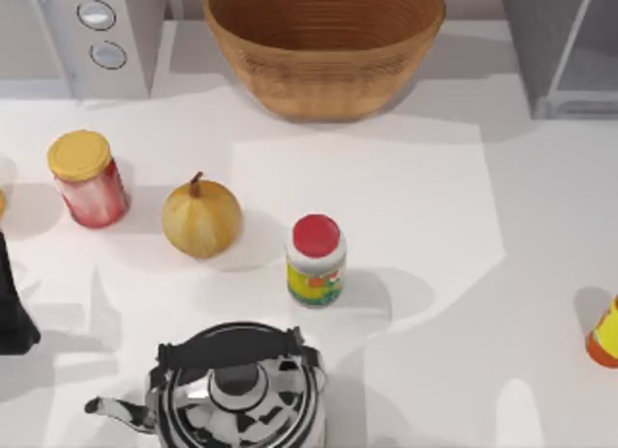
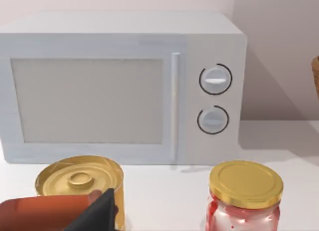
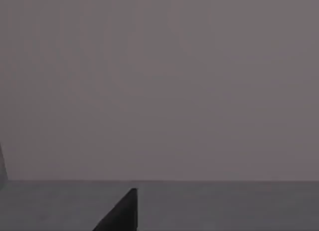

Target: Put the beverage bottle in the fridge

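The beverage bottle is partly in view at the right edge. The fridge [image 1: 565,52] is a grey cabinet with a paler panel at the table's back right corner, partly cut off by the picture's edge. My left arm [image 1: 10,308] stands as a dark shape at the table's left edge. A dark part of my left gripper [image 2: 97,216] sits low in the left wrist view, beside a gold can [image 2: 82,183]. The right wrist view faces a plain grey surface, with a dark tip of my right gripper [image 3: 122,213] at the bottom.
A wicker basket [image 1: 323,42] stands at the back middle and a microwave with two dials [image 1: 87,33] at the back left. On the table are a yellow-lidded red jar [image 1: 87,178], an onion [image 1: 201,218], a red-capped jar [image 1: 316,260], a patterned kettle [image 1: 237,395] and the beverage bottle [image 1: 603,337] at the right edge.
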